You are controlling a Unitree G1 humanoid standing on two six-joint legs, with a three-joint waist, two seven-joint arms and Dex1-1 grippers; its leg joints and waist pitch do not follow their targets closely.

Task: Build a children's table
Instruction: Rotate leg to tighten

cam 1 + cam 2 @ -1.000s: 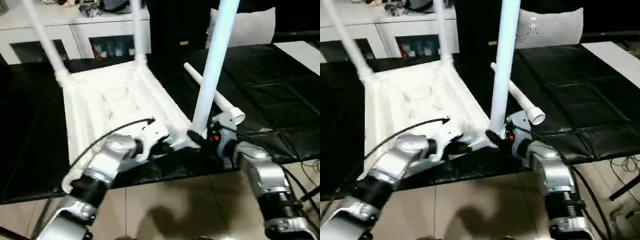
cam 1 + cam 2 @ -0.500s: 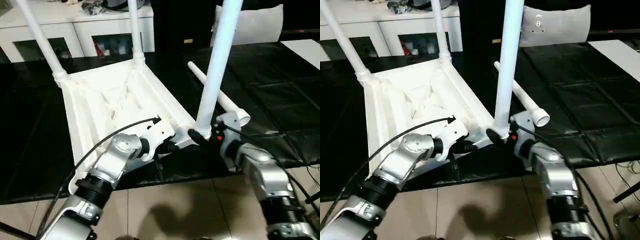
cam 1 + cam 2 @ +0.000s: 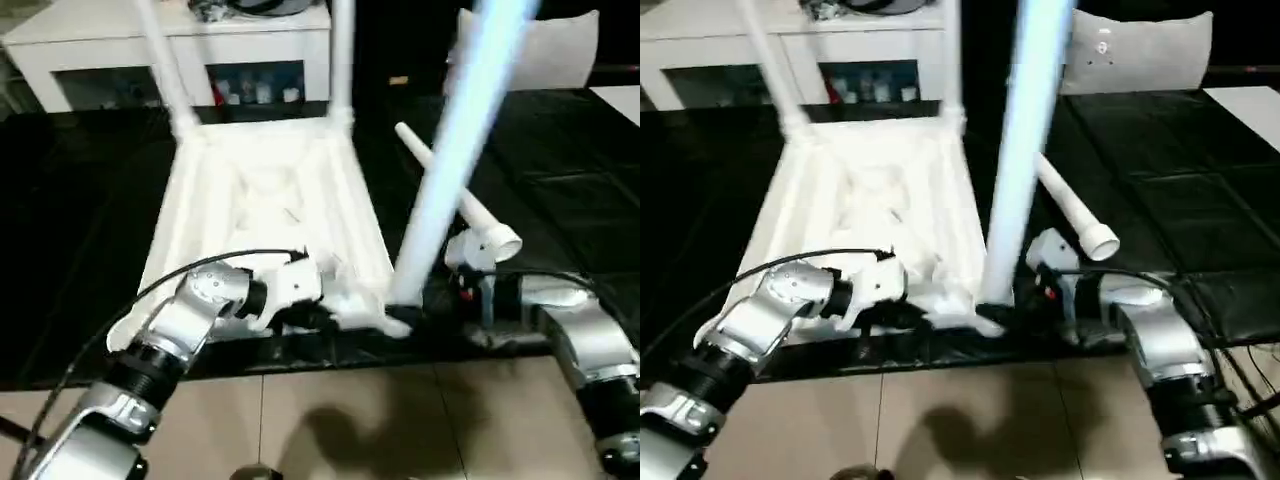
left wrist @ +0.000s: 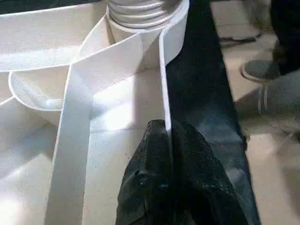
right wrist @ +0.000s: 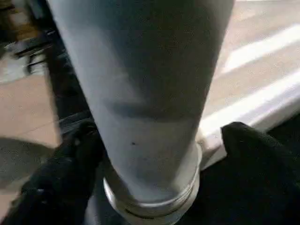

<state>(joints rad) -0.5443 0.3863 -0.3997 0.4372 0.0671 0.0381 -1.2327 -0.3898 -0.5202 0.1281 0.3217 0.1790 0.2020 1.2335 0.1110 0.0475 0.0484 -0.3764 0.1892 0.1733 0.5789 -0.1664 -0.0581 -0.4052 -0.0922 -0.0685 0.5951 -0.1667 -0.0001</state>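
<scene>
The children's table lies upside down on black mats, its white ribbed top facing up. Two legs stand in the far corner sockets. A third leg stands in the near right socket, leaning slightly. My right gripper is at its base, open, one black finger on each side, with a thin gap on one side. A fourth leg lies loose on the mat to the right. My left gripper is shut on the top's near rim, beside that socket.
A long white cabinet with glass-fronted openings runs along the back. A white cushion leans at the back right. The black mats end just in front of the table, where tiled floor begins. A person's shoe is on the floor.
The whole picture has shifted, so the camera moved. My left gripper stays on the rim. My right gripper sits a little farther back from the leg's base than before.
</scene>
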